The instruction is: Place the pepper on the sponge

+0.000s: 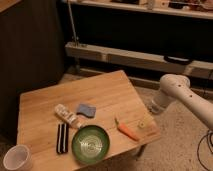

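orange pepper (127,131) on bare wood, apart from the sponge (86,110)

1. position of task items
the pepper lies flat on the wooden desk (105,92), close to its near right corner. it is not on the sponge. the blue sponge lies to the left of the pepper and slightly farther back, well apart from it, with bare wood between them. a green bowl (90,144) stands to the near left of the pepper. the small yellowish thing just to the right of the pepper is a finger of the hand, held above the desk. a pale bottle-like item (67,116) lies just beside the sponge on its left.

2. hand
the hand (156,106) is at the end of the white arm (175,90), its fingers over the right corner of the desk and well above the desk top. whether it is open or closed cannot be told. the pepper rests on the desk and is not held.

3. governing relation
the pepper lies to the left of the hand and nearer, a short way inside the desk edge. its long axis runs diagonally, with the green stem end at far left and the tip at near right. judged from this, the axis lies roughly across the line from hand to pepper, so a grip would close across the narrow width. the sponge lies beyond the pepper, farther left.
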